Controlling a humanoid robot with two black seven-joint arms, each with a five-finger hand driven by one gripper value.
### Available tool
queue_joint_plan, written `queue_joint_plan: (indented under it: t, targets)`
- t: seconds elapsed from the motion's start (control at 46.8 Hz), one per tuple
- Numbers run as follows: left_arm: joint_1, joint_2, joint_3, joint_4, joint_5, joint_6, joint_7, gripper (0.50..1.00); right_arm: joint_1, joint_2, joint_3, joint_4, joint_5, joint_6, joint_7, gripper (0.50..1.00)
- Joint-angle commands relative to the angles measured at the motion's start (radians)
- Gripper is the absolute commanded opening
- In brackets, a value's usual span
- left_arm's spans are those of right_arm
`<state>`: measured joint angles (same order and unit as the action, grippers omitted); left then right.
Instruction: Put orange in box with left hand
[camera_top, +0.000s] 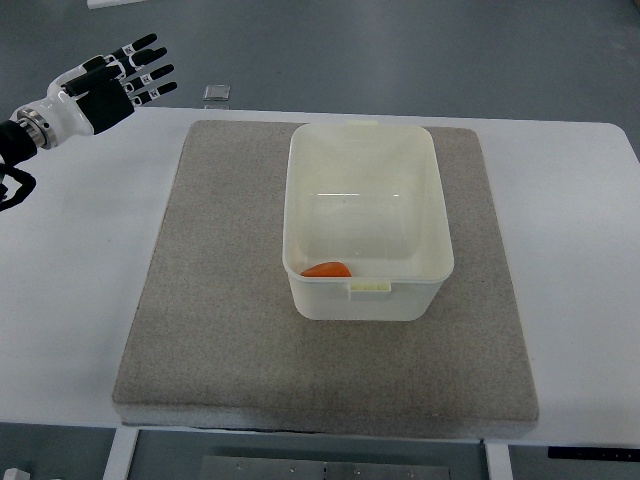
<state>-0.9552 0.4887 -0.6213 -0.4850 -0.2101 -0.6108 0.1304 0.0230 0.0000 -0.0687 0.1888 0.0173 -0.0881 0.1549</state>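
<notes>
From my seat I see the orange (326, 269) lying inside the box (440, 240), down at the near left corner of its floor, touching or nearly touching the near wall, with only a sliver of its orange skin showing over the rim. So the placing looks done to me. The left hand (112, 80) hangs well apart from it, up at the far left beyond the grey mat (200, 330), fingers (148, 70) spread wide and holding nothing; I see no right hand at all. If I had to take the fruit again, I judge it light, firm but slightly yielding, its rind grippy enough, and prone to rolling on the smooth plastic. I would close the fingers round its widest part from above, though the near wall crowds that corner. The box looks thin and light, likely to slide on the mat if nudged. How round the fruit is I cannot tell from here.
</notes>
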Motion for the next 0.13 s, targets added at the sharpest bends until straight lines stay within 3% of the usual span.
queue_joint_plan:
  t: [0.0, 0.107]
  targets:
    - [-0.001, -0.001, 0.002, 0.0, 0.0, 0.0, 0.0, 0.994, 0.0, 0.0, -0.002, 0.0, -0.002, -0.001, 0.002, 0.932]
    - [-0.001, -0.001, 0.002, 0.0, 0.0, 0.0, 0.0, 0.994, 0.0, 0.0, -0.002, 0.001, -0.002, 0.001, 0.002, 0.932]
